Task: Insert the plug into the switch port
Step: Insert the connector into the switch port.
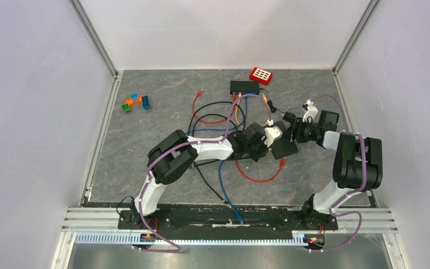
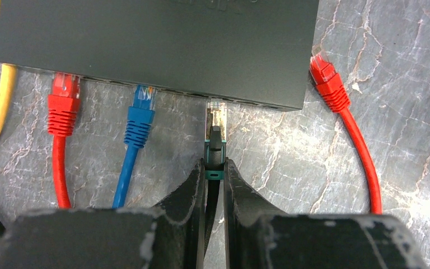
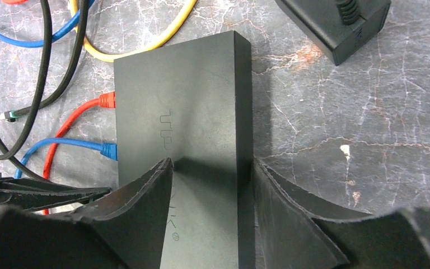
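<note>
fingers of the left gripper (image 2: 215,174) pinch the black plug (image 2: 215,143) at the switch (image 2: 157,45) port; right gripper (image 3: 210,188) fingers stand part open around the switch's back edge.

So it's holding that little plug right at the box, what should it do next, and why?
Probably ease the left fingers straight forward. The black plug they pinch sits with its tip at the switch's front edge, seemingly lined up with a free port beside the blue plug, and the right fingers stand part open around the switch's back edge.
</note>
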